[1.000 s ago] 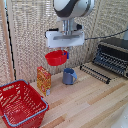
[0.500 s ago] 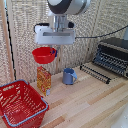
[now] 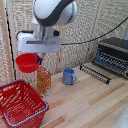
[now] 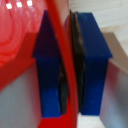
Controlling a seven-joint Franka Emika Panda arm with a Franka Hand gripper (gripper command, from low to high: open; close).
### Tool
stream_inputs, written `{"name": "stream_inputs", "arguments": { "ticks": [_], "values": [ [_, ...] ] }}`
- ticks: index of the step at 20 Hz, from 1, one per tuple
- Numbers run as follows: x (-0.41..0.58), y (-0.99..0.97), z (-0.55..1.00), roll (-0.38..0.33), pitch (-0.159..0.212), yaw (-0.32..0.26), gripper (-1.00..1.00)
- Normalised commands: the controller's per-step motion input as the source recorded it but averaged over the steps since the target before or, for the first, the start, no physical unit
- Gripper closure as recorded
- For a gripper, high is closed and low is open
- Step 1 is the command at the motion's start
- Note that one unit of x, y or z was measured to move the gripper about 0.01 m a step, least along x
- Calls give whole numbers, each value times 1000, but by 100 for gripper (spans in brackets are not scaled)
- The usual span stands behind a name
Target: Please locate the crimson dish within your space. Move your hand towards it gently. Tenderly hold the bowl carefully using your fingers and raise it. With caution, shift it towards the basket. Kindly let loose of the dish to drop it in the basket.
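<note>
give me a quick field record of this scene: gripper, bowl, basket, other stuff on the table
gripper: gripper shut on the rim of the red bowl, one of the fingers on each side of the rim
bowl: red bowl held in the air, above and just beyond the basket's far edge
basket: red basket with blue rim on the table, nothing seen inside
other: blue mug, box beside the basket, toaster oven at the exterior view's right

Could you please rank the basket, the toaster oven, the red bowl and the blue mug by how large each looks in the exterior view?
1. Basket, nearest the camera.
2. Toaster oven, cut off by the frame edge.
3. Red bowl, held up by the gripper.
4. Blue mug, about half the bowl's size.
</note>
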Motion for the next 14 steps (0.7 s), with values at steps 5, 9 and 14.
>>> {"name": "stream_inputs", "arguments": {
  "ticks": [5,9,14],
  "values": [
    [239,670,-294,-16,38,0,100],
    [110,251,-191,-30,-13,4,-100],
    [-12,-59,509,60,70,52,-100]
  ]
}}
